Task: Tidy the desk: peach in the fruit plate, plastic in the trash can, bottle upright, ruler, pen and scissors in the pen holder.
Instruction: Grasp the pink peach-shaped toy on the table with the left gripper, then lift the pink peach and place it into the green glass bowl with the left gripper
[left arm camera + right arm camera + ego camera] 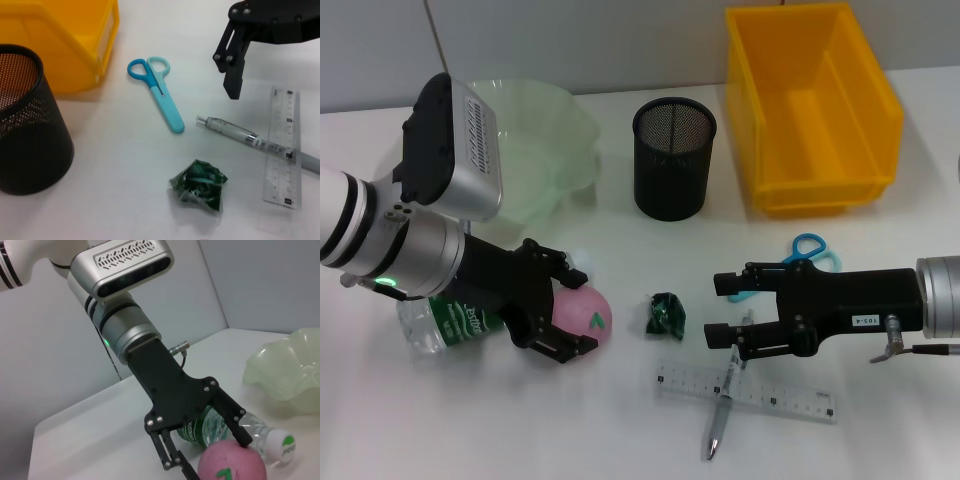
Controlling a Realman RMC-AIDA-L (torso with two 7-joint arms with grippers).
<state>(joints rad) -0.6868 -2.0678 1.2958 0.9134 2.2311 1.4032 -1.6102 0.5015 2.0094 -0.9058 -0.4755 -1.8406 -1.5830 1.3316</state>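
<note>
— Peach (pixel 582 318) first: where does it sit?
— On the white worktop (pixel 620 440), near the robot's left side, between the spread fingers of the left tool (pixel 572 312). The fingers bracket it on both sides; whether they press on it I cannot tell.
— And the bottle (pixel 448 322)?
— Lying on its side just left of the peach, under the left arm, green label showing. The right wrist view shows its white cap (pixel 283 446) beside the peach.
— The right tool (pixel 723 310)?
— Open, holding nothing, hovering over the top end of the pen (pixel 725 401). The pen lies across the clear ruler (pixel 748 392). The blue scissors (pixel 807 258) lie closed behind that tool, toward the yellow bin (pixel 812 105).
— Plastic?
— A crumpled green wrapper (pixel 666 313) on the worktop between the two tools, apart from both.
— Containers?
— The black mesh pen holder (pixel 673 158) stands upright at the back, the pale green fruit plate (pixel 552 150) to its left, the yellow bin to its right.
</note>
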